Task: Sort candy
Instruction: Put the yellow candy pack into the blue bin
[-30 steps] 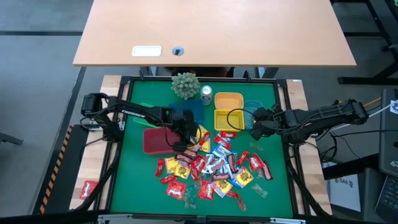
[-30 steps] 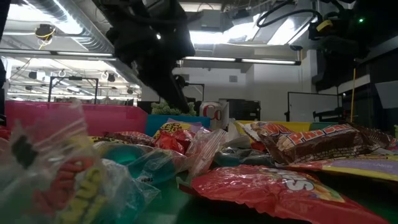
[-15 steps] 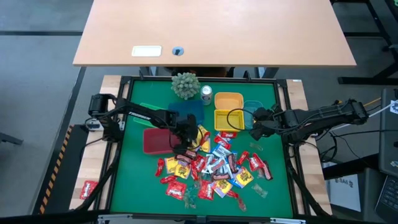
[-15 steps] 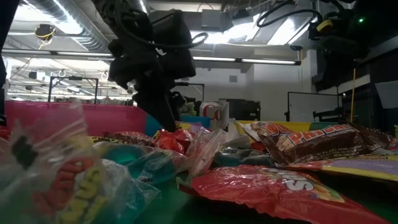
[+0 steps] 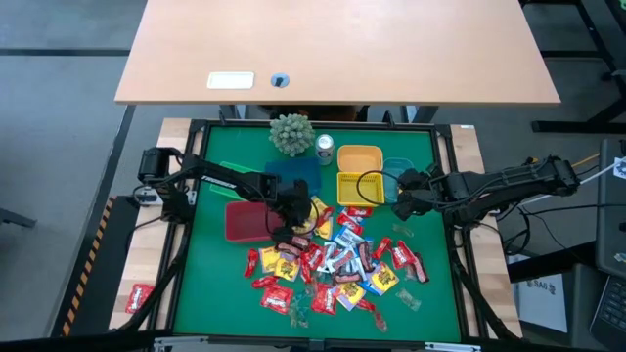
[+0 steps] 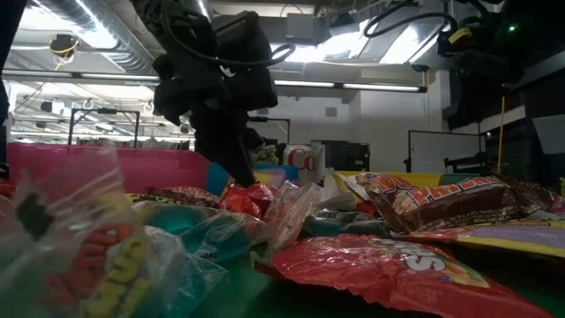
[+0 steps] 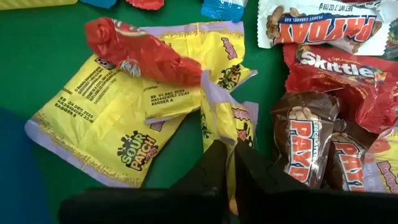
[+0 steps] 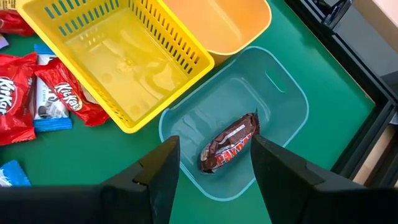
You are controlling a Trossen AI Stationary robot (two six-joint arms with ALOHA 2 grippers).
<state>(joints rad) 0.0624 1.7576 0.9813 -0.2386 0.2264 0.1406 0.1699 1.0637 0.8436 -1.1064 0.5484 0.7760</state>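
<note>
Candy pile [image 5: 333,269]: spread over the near middle of the green mat [image 5: 210,279], bare mat to its left and right. Legible wrappers: yellow Sour Patch packet [image 7: 118,124], white Payday bar [image 7: 320,25], red Skittles bag [image 7: 348,78], brown Payday bars [image 7: 311,146], red KitKat pieces [image 8: 43,93]. Left gripper [image 7: 227,162]: at the pile's far left edge, fingers pinched together on a yellow packet strip [image 7: 221,121]. Right gripper [image 8: 214,165]: jaws apart, empty, above the clear teal bin [image 8: 292,106] holding one brown Payday [image 8: 230,143], beside the yellow basket [image 8: 124,59] and orange bin [image 8: 239,22].
</note>
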